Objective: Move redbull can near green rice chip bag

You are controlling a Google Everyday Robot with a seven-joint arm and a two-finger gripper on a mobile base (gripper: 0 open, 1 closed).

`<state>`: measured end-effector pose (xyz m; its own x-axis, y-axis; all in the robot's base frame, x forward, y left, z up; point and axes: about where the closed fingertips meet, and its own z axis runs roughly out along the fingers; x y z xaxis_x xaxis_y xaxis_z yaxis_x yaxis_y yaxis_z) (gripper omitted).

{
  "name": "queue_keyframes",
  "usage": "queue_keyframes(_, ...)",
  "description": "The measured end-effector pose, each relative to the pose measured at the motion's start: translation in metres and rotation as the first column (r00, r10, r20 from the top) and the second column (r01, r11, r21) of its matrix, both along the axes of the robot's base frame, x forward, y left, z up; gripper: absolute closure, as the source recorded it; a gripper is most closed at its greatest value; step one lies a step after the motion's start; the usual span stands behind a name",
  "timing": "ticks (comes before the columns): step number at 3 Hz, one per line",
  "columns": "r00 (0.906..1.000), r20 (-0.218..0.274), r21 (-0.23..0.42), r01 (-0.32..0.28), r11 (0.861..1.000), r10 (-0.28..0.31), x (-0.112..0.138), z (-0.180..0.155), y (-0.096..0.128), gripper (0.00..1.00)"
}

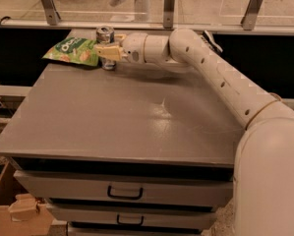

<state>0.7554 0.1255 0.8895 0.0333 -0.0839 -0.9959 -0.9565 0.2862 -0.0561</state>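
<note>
The redbull can [106,35] stands upright at the far left of the grey table top [136,122], its silver top showing above the fingers. My gripper [109,51] reaches in from the right and is opening around the can's body, one pale finger [103,51] in front of it. The can's base is at the table surface. The green rice chip bag [72,50] lies flat just left of the can, its right edge nearly touching it.
The table's back edge and a railing with metal posts [169,4] run right behind the can. My white arm [220,77] spans the back right of the table. Drawers [124,193] sit under the front edge; a cardboard box [9,215] is on the floor at left.
</note>
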Motion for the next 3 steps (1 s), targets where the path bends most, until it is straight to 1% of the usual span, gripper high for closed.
queue_keyframes(1,0.9999,0.002,-0.003,0.010,1.000,-0.010,-0.003,0.000,-0.004,0.15)
queue_keyframes(2,0.9995,0.022,-0.016,0.022,1.000,-0.022,-0.010,0.006,-0.014,0.00)
queue_keyframes(3,0.9959,0.064,-0.048,0.067,0.997,-0.064,-0.022,0.021,-0.045,0.00)
